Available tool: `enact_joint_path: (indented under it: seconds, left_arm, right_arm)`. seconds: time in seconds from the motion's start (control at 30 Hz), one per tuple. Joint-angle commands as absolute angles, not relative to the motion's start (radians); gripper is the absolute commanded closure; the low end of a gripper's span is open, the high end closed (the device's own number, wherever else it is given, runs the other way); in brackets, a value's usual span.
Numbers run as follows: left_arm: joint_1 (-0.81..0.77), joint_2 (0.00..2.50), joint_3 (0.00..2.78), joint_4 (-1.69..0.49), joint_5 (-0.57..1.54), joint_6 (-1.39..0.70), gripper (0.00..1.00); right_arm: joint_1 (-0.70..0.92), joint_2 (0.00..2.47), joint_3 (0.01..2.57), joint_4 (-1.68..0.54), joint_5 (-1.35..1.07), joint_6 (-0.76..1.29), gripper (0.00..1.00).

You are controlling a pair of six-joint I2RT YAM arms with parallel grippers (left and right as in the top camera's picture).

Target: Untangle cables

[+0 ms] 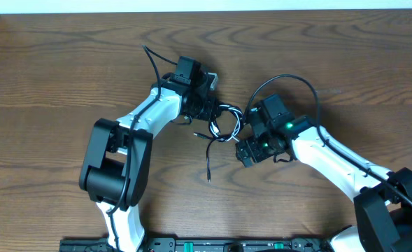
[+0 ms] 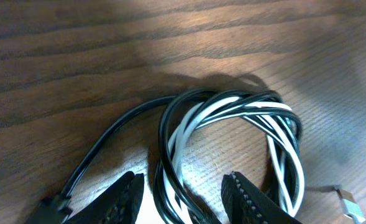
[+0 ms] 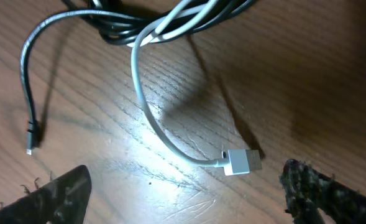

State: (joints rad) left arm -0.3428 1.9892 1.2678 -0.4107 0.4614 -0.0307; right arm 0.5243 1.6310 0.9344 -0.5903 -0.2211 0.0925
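Note:
A black cable (image 2: 108,137) and a white cable (image 2: 232,111) lie twisted together in a small coil (image 1: 226,122) on the wooden table. My left gripper (image 2: 183,202) is open, with its jaws on either side of the coil's strands; in the overhead view the left gripper (image 1: 212,110) is at the coil's left edge. My right gripper (image 3: 189,199) is open and empty just above the table, with the white cable's plug (image 3: 242,162) near its right finger. The black cable's loose tail (image 3: 26,81) ends in a small plug (image 3: 30,146); the tail also shows in the overhead view (image 1: 208,157).
The wooden table (image 1: 66,70) stretches all round the coil. The right gripper (image 1: 246,150) sits just right of and below the coil. Thick black arm wires loop above both wrists. A black rail runs along the front edge (image 1: 212,245).

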Motion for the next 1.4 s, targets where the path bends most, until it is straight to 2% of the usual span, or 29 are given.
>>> enact_joint_path:
  seconds: [0.0,0.03,0.07,0.13,0.23,0.57,0.77,0.8,1.07,1.37]
  left_arm:
    - [-0.357,2.021,1.263,-0.404,0.444,-0.056,0.56]
    - [-0.36,2.02,1.263,-0.401,0.444,-0.056,0.56]
    - [-0.36,2.02,1.263,-0.401,0.443,-0.055,0.56]
    - [-0.36,2.02,1.263,-0.401,0.443,-0.055,0.56]
    - [-0.36,2.02,1.263,-0.401,0.443,-0.055,0.63]
    - [-0.36,2.02,1.263,-0.398,0.443,-0.055,0.63]
    - [-0.36,2.02,1.263,-0.397,0.443,-0.055,0.65]
    - [-0.36,2.02,1.263,-0.397,0.443,-0.055,0.65]
    - [-0.36,2.02,1.263,-0.395,0.444,-0.056,0.92]
    - [-0.36,1.957,1.264,-0.425,0.504,-0.057,0.92]
  right_arm:
    - [0.548,1.671,0.948,-0.587,-0.145,0.066,0.24]
    - [0.55,1.684,0.948,-0.584,-0.136,0.066,0.31]
    - [0.55,1.69,0.948,-0.583,-0.129,0.066,0.34]
    - [0.55,1.708,0.948,-0.571,-0.094,0.066,0.37]
    - [0.55,1.714,0.948,-0.563,-0.067,0.066,0.44]
    - [0.55,1.714,0.948,-0.547,-0.041,0.065,0.58]
    - [0.55,1.714,0.948,-0.534,-0.028,0.065,0.99]
    - [0.55,1.714,0.948,-0.534,-0.028,0.065,0.99]
    - [0.55,1.712,0.971,-0.513,-0.036,0.078,0.99]
    - [0.551,1.712,1.014,-0.342,-0.036,0.221,0.99]
